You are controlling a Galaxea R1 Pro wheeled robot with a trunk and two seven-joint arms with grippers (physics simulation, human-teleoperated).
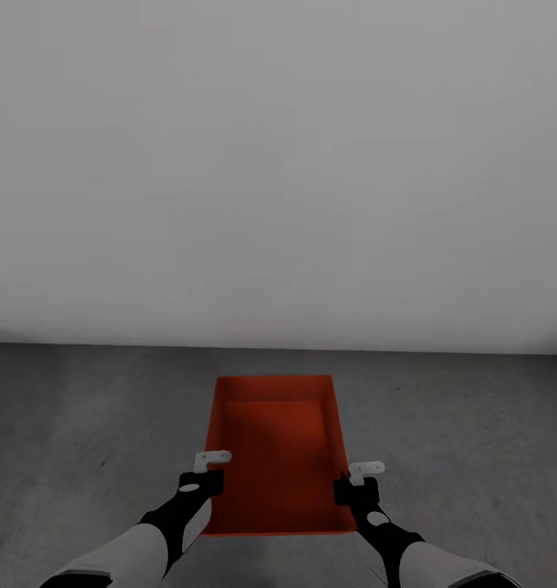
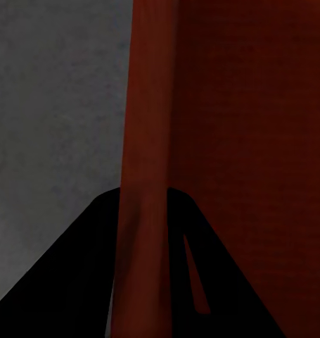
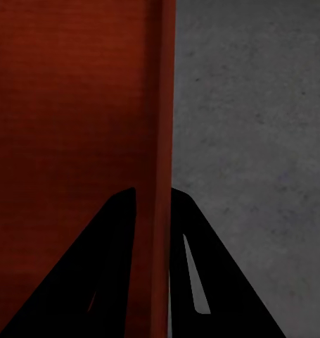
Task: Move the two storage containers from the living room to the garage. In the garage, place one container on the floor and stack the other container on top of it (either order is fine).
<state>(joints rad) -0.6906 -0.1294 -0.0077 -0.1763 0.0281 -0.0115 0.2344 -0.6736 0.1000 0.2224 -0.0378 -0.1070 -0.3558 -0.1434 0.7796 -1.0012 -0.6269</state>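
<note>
Orange-red storage container [image 1: 278,445] hangs level between both arms over the grey concrete floor [image 1: 82,416] near a pale wall [image 1: 278,163]. The left tool [image 1: 207,472] and right tool [image 1: 358,482] each clamp a thin long-side wall, sharing its load. It looks empty, flat-bottomed and low-walled.

The storage container [image 1: 274,453] hides the concrete floor [image 1: 91,425] beneath it, so whether its bottom touches that floor cannot be told. Whether it is one bin or two nested cannot be told either. In the wrist views the container's long walls run off the picture edges — its ends are cut off. The left gripper [image 2: 142,282] and right gripper [image 3: 154,282] show as black silhouettes straddling a wall; the finger surfaces are too dark to read — contact is unclear.
</note>
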